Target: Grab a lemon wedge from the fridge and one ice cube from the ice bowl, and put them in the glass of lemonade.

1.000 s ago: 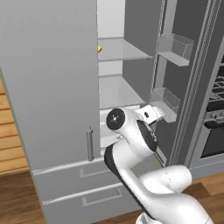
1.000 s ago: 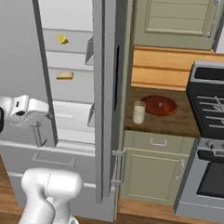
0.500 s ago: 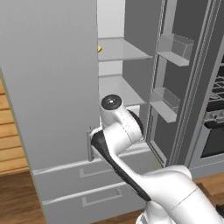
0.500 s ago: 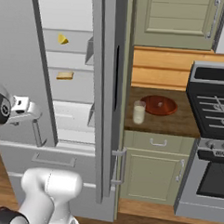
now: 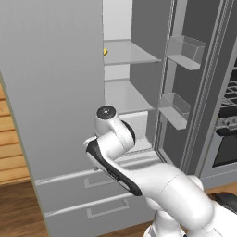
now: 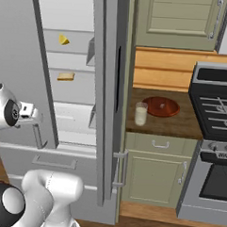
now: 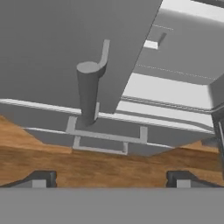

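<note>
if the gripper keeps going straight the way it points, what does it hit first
Probably the bar handle on the left fridge door. It sits between the open gripper's fingertips, slightly left of centre, though depth is unclear.

From behind the arm on its left, the lemon wedge (image 5: 105, 52) was almost wholly hidden by the edge of the fridge's (image 5: 55, 83) left door, only a yellow sliver peeping out on the upper shelf. The fridge's top ran off the frame there. The robot's own white arm covered the lower end of that door's handle. From the other side, the stove (image 6: 214, 111) was cut by the right border, and the ice bowl's (image 6: 161, 106) contents were too small to tell.
</note>
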